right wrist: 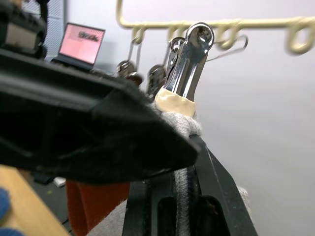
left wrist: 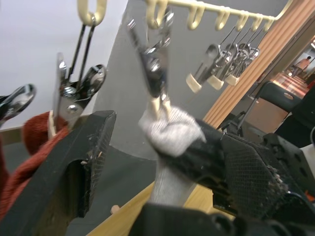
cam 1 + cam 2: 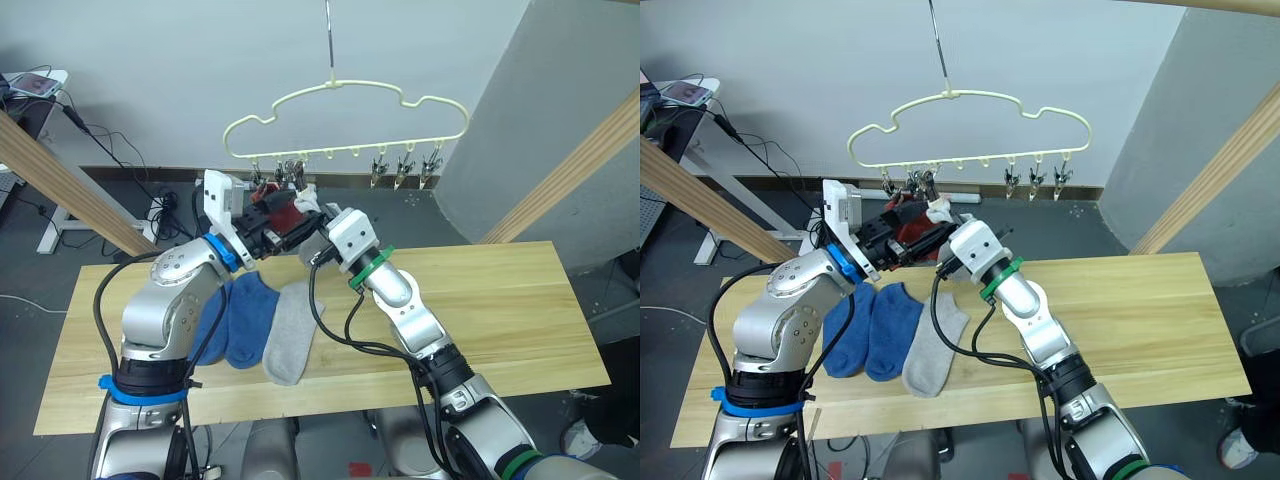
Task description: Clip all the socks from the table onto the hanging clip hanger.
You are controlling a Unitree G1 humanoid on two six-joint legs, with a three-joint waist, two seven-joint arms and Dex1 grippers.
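Grey sock (image 2: 170, 130) bunched at the tip of the right hand (image 3: 305, 205), pinched tight between its black fingers and pressed up against a metal clip (image 2: 153, 73) under the cream-yellow clip hanger (image 3: 345, 115); clip's pale tips touching the knit, whether biting it cannot be told. Rust-red sock (image 3: 280, 215) just beside it, hanging from neighbouring clips near the hanger's left end and partly hidden behind the left hand (image 3: 265, 215). Left hand raised to the same clips, fingers (image 2: 81, 162) spread apart around the bunched grey sock, closed on nothing that can be made out. Three more clips (image 3: 405, 170) hanging bare toward the hanger's right end. Hanger itself suspended by a slim metal hook (image 3: 329, 40) from above.

Lower down, on the light plank desk (image 3: 480, 310): two blue socks (image 3: 245, 320) side by side, a second grey sock (image 3: 290, 345) touching them on the robot's right. Slanted wooden poles (image 3: 60, 180) at either side of the desk.
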